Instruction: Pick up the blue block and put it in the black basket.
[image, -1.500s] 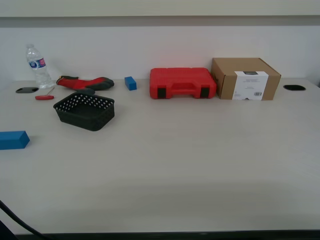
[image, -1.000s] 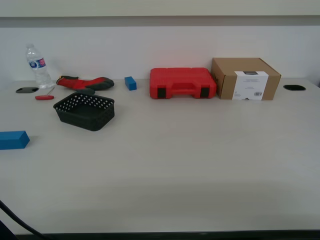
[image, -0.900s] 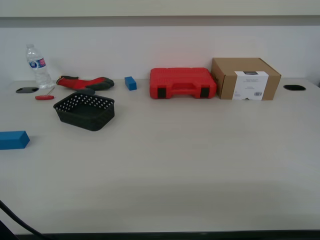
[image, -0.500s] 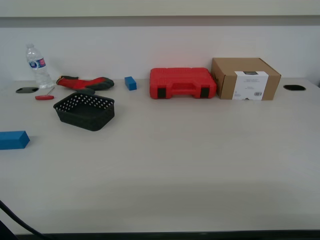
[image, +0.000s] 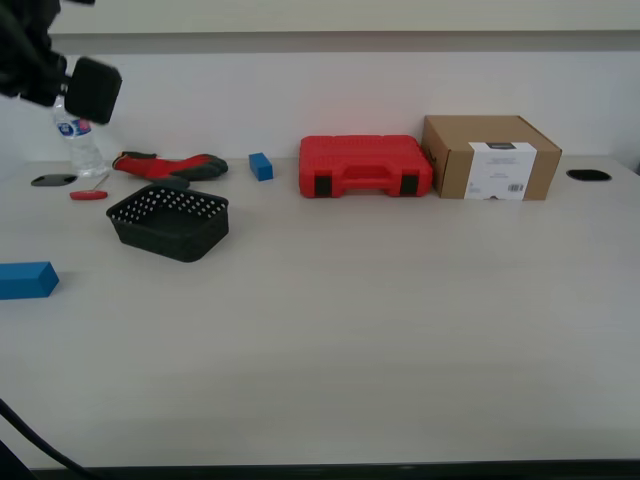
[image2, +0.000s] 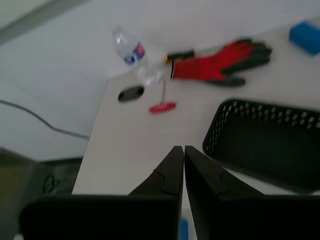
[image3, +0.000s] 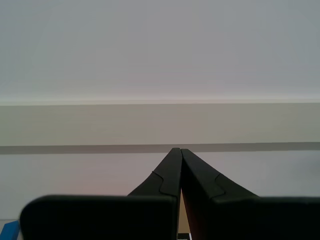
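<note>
Nothing is done yet: the blue block (image: 27, 280) lies on the table (image: 380, 320), well below my first gripper (image2: 181, 150), whose jaws are pressed together, empty, above the black basket (image: 170, 222).

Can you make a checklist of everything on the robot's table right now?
Surface: pale table, bare in front.
Job's things: blue block at the exterior view's left edge, outside the black basket; nothing seen inside the basket.
Clutter: red case, cardboard box, small blue block, red glove, water bottle, small red tool.
Hands: my first hand shut, empty, above the basket's end; my second hand shut, facing the wall.
Cables: dark cable at the near corner.
Surroundings: plain wall.
</note>
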